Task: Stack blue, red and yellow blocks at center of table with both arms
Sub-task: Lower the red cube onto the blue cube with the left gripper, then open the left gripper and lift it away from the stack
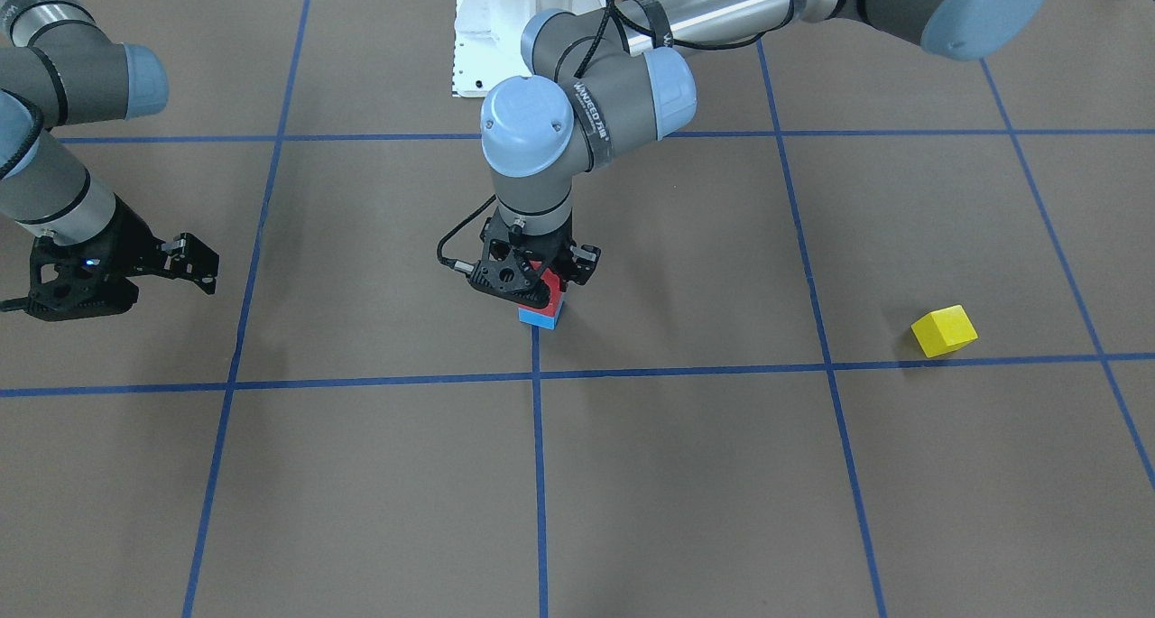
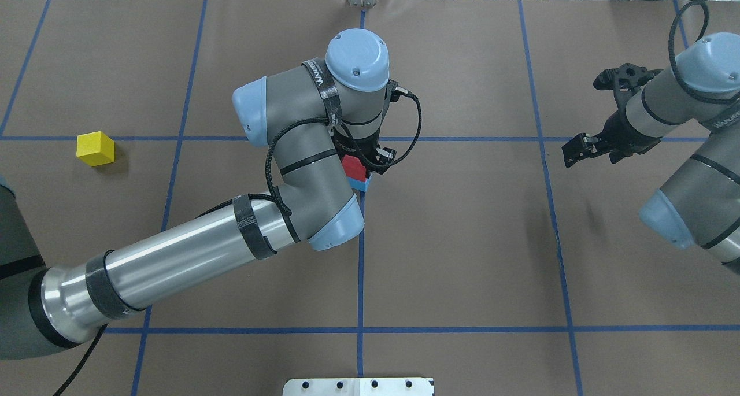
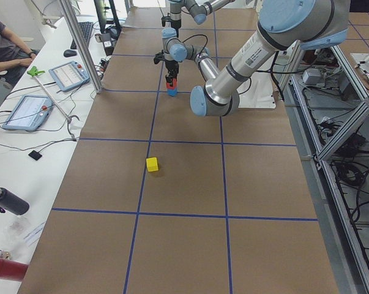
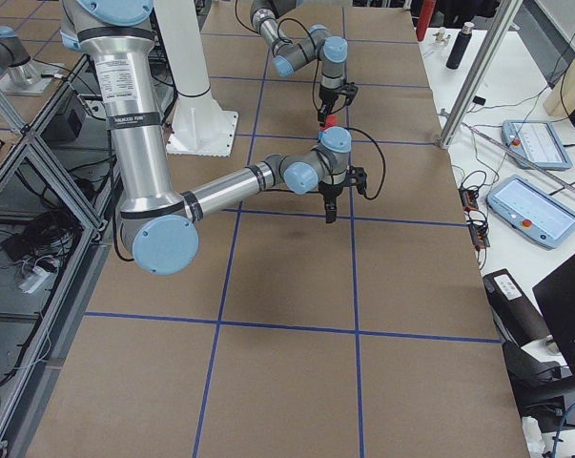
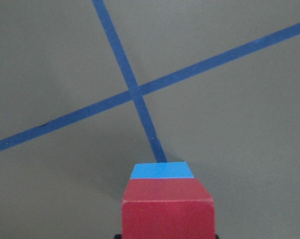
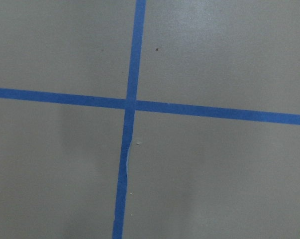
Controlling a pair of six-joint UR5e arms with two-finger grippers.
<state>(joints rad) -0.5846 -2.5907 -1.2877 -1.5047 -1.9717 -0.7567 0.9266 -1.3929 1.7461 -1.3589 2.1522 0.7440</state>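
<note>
Judging by the table [image 1: 686, 474], two blocks are stacked — red block [image 1: 552, 288] on blue block [image 1: 541, 317] at the centre, left pincer [image 1: 539, 284] around the red, pinching or not I cannot tell — while the yellow block [image 1: 944, 330] waits well apart and the right pincer [image 1: 200, 262] hangs spread, empty.

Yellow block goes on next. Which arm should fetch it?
Left, probably. The yellow block lies on the robot's left side, and the left gripper is at the red block, nearer to it. The right gripper, though empty, sits on the far side of the red block.
</note>
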